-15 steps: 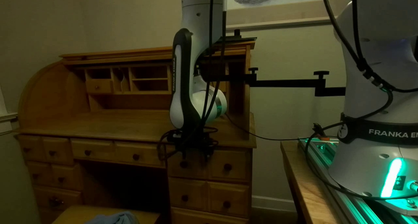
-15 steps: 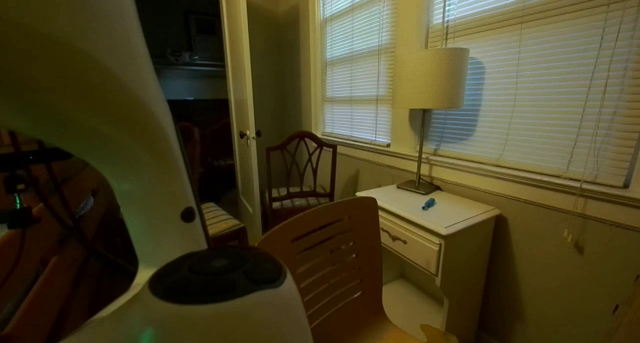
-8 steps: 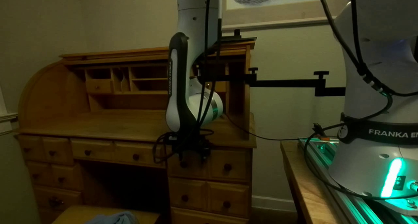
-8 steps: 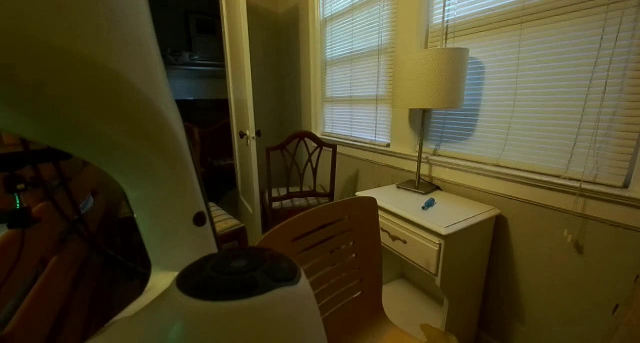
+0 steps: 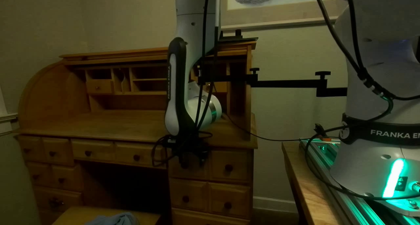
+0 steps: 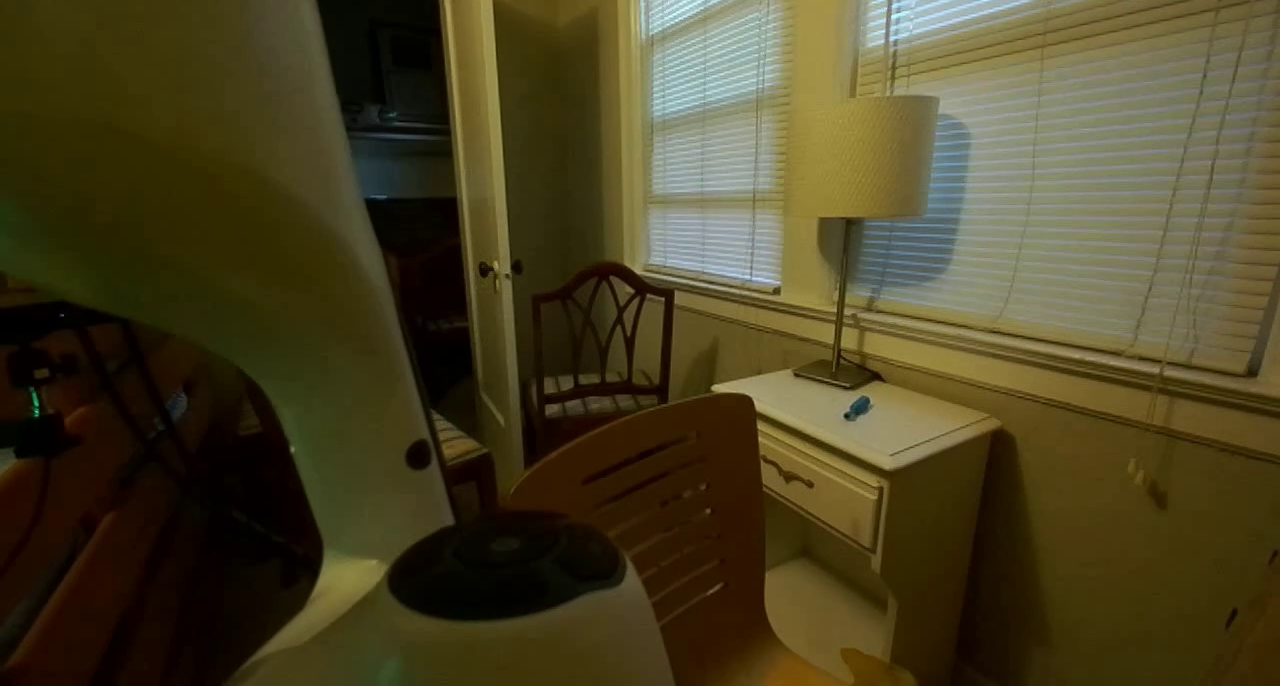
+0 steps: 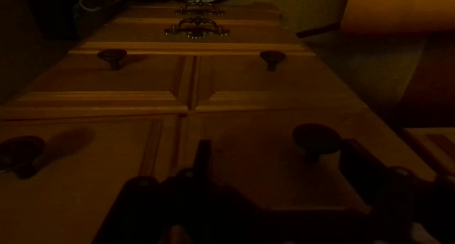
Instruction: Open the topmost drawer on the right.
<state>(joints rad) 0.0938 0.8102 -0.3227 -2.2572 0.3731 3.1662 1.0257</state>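
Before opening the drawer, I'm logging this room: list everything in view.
Desk: one, brown, by wall
Topmost right drawer: one, brown, in desk
Knobs: two, dark, on that drawer
Cloth: one, bluish, on tan seat
Picture: one, pale, on wall
Nightstand: one, white, near window blinds
Window blinds: two, white, beyond nightstand
Lamp: one, pale, on nightstand
Small item: one, blue, on nightstand
Slatted chair: one, tan, before nightstand
Door: one, pale, left of blinds
Striped-seat chairs: two or more, brown, near door
Table: one, tan, under robot base
Cables: several, black, along arm
Arm: one, white and black, before desk
Gripper: one, black, open, beside one knob
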